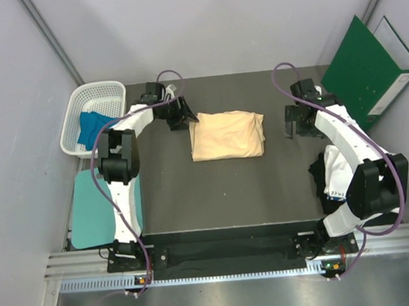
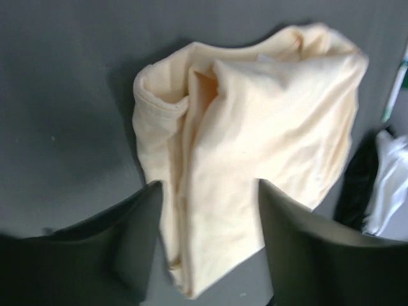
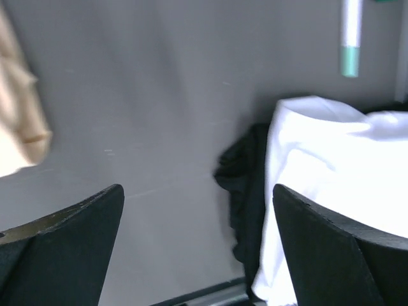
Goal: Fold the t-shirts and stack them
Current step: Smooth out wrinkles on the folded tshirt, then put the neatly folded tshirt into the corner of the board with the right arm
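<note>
Left gripper [image 2: 209, 185]: hovering half-spread at the edge of the peach-yellow t-shirt [image 2: 268, 127], gripping nothing.
Right gripper [image 3: 197, 197]: hanging wide, empty, over bare table [image 3: 159, 95].
Peach-yellow t-shirt: lying folded mid-table, seemingly starting the stack.

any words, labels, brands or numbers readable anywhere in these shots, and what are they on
None can be read in any view.
The peach t-shirt is plain.
The green folder shows no legible label.
The white basket has no markings that can be made out.
</note>
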Robot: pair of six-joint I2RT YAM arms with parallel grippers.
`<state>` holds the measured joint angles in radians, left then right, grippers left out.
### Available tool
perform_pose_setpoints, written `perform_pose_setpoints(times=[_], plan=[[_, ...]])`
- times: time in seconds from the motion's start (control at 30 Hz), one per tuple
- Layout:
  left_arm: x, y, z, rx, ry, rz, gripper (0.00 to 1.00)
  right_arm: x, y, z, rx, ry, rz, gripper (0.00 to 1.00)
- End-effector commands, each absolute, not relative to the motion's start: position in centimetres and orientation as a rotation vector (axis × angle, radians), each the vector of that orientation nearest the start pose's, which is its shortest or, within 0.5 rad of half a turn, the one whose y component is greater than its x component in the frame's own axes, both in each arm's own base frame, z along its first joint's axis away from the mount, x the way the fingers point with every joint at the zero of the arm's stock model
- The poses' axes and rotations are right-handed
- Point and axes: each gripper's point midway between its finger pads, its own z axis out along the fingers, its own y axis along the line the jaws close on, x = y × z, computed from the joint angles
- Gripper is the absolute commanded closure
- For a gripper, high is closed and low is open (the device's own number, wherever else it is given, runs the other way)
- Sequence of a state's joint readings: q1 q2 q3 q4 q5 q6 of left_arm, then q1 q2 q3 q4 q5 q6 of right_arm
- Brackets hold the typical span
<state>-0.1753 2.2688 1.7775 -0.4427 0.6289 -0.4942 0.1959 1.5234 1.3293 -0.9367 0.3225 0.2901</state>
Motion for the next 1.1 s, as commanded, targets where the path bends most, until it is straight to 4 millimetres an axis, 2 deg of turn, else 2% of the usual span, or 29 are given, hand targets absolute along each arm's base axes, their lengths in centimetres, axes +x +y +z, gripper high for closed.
perform_pose_setpoints(times=[0.0,0.07,0.13,0.17,0.2,0.23,0.37,0.43,0.47,0.53,0.67,0.83,0.93,1.07], plan=[[49.2,-19.0,11.9,-0.067,2.489,-0.945,0.20,31.2,-0.2,15.7,0.216,2.603,-0.598,0.00],[48.8,-18.7,12.0,-0.070,2.505,-0.927,0.06,30.2,-0.5,15.3,0.191,2.609,-0.761,0.00],[48.7,-18.5,12.1,-0.078,2.509,-0.927,0.01,29.0,-0.6,14.2,0.212,2.635,-0.896,0.00],[48.6,-18.4,12.1,-0.082,2.513,-0.925,0.01,28.7,-0.4,14.4,0.184,2.597,-0.985,0.01],[48.5,-18.4,12.1,-0.082,2.513,-0.924,0.01,28.3,-0.2,13.4,0.176,2.614,-1.055,0.00],[48.6,-18.2,12.1,-0.091,2.513,-0.922,0.01,27.1,-0.1,13.1,0.210,2.623,-1.114,0.00],[48.4,-18.1,12.2,-0.113,2.509,-0.939,0.01,24.9,1.8,11.4,0.147,2.618,-1.228,0.00],[48.6,-18.2,12.2,-0.109,2.496,-0.956,0.01,23.7,1.7,10.1,0.157,2.628,-1.272,0.06],[48.5,-18.3,12.2,-0.119,2.499,-0.961,0.01,23.4,1.6,9.6,0.161,2.635,-1.288,0.15],[48.6,-18.4,12.1,-0.119,2.496,-0.977,0.01,22.6,1.1,8.4,0.162,2.641,-1.357,0.20],[48.5,-18.5,11.9,-0.115,2.500,-0.993,0.01,22.0,-0.2,6.7,0.153,2.634,-1.495,0.16],[48.5,-18.5,12.0,-0.116,2.489,-1.020,0.01,19.4,-3.2,4.7,0.241,2.642,-1.694,0.13],[48.5,-18.7,11.8,-0.119,2.489,-1.045,0.01,20.4,-3.6,5.0,0.289,2.627,-1.680,0.13],[48.5,-19.1,11.7,-0.125,2.491,-1.086,0.01,21.1,-5.5,5.3,0.366,2.609,-1.711,0.17]])
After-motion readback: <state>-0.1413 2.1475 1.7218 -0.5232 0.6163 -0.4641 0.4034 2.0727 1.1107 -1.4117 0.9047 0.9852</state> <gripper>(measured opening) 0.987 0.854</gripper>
